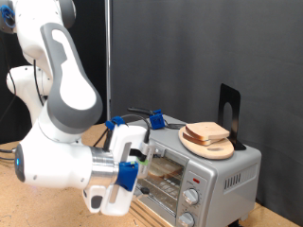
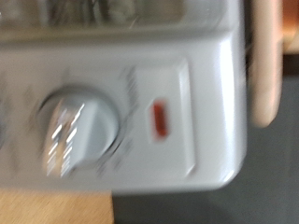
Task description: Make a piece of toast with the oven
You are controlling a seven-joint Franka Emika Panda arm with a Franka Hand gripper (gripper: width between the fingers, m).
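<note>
A: Where is the bread?

B: The two pale square slices of bread with brown crusts sit on a round wooden plate on top of the small silver oven with a glass door. They are not inside yet, so nothing is toasted.

A: And your hand?

B: My white and blue hand is at the oven's front, at nine o'clock from the round silver knobs. I cannot tell if my fingers are apart or together. Up close I see one knob and a small red light.
</note>
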